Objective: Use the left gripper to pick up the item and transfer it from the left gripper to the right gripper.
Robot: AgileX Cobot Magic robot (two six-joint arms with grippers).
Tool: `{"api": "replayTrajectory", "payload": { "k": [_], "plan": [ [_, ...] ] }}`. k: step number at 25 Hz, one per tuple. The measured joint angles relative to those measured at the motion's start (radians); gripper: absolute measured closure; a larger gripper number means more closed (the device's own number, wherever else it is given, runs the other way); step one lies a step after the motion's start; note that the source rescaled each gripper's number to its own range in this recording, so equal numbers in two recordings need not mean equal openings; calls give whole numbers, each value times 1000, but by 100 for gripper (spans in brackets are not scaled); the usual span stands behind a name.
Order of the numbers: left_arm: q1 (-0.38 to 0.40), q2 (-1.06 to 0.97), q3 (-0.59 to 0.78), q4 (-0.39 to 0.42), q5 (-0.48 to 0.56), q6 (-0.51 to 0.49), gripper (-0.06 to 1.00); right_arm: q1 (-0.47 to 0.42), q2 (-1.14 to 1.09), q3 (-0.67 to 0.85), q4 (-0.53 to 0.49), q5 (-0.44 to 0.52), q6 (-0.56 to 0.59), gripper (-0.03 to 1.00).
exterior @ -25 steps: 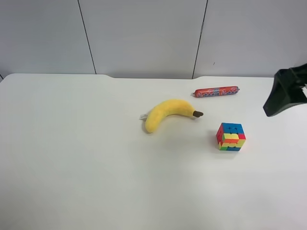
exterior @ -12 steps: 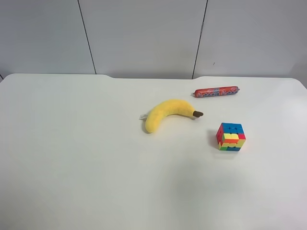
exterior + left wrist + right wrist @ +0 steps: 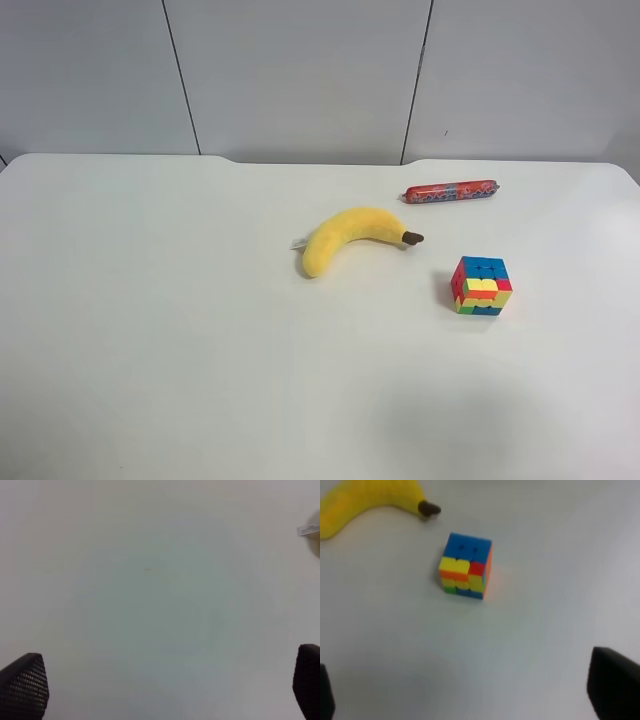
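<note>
A yellow toy banana (image 3: 350,235) lies in the middle of the white table (image 3: 150,330). A red sausage (image 3: 450,191) lies behind it, and a multicoloured cube (image 3: 481,285) stands to its right. No arm shows in the exterior high view. In the right wrist view my right gripper (image 3: 470,690) is open and empty, with the cube (image 3: 465,566) and the banana's dark tip (image 3: 428,509) ahead of it. In the left wrist view my left gripper (image 3: 165,682) is open and empty over bare table. Only the banana's white tag (image 3: 308,529) and a sliver of the banana itself show at that frame's edge.
A grey panelled wall (image 3: 300,70) runs behind the table's far edge. The table's rounded far corner shows at the exterior high view's right (image 3: 615,170).
The black arm seen at the exterior high view's right edge one second ago has gone out of that view. The banana, sausage and cube have not moved.
</note>
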Motion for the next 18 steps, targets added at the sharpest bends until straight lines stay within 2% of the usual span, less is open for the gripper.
{"api": "replayTrajectory", "payload": {
  "k": [18],
  "plan": [
    [0,0,0,0,0,0,-3,0,-38,0,43,-3,0,-3]
  ]
}}
